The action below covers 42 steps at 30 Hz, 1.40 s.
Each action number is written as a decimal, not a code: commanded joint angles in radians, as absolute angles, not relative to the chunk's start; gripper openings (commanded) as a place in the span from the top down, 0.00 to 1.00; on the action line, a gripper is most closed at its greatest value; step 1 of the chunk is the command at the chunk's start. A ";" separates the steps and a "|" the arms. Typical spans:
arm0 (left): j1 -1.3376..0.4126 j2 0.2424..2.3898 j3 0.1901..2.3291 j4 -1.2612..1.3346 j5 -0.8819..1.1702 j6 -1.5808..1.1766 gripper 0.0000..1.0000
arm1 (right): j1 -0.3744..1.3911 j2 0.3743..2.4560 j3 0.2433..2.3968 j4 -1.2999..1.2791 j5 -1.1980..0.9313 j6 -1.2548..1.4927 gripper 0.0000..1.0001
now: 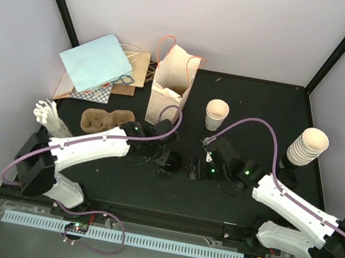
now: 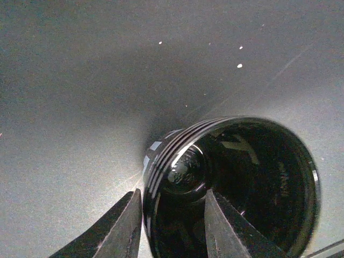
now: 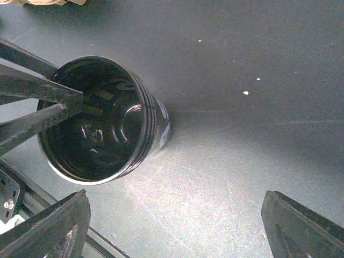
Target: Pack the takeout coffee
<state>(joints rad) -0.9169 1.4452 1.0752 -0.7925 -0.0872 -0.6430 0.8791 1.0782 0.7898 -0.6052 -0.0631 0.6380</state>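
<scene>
- Takeout coffee cup (image 1: 216, 114) sits lidless and upright on the black table (image 1: 263, 104), just right of the paper bag (image 1: 170, 82).
- More cups are nested in a stack of cups (image 1: 307, 146) near the right wall.
- Left gripper (image 2: 172, 196) straddles the rim of a black ridged container (image 2: 231, 188) at mid-table, one finger inside and one outside. Can't tell if it's actually pinching.
- Right gripper (image 3: 174, 215) hangs beside that container, jaws spread wide, holding nothing.
- The brown pulp tray (image 1: 104, 119) is left of the bag.

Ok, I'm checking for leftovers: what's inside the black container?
One finger of the left gripper sits inside the black container; its bottom looks bare, though the finger covers part.
</scene>
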 commanded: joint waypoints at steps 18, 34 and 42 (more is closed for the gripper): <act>-0.922 1.273 1.143 -0.886 -0.122 -0.619 0.40 | 0.874 1.164 0.885 -0.700 0.039 0.686 0.28; -0.920 1.083 1.001 -0.646 0.147 -0.379 0.22 | 0.874 1.061 0.751 -0.493 -0.071 0.680 0.23; -0.989 1.261 1.097 -0.729 0.150 -0.347 0.47 | 0.820 1.121 0.643 -0.292 -0.314 0.768 0.22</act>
<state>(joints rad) -0.9516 1.2140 1.0271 -0.6743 0.1417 -0.3878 0.8585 1.0908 0.6949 -0.4515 -0.1452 0.7132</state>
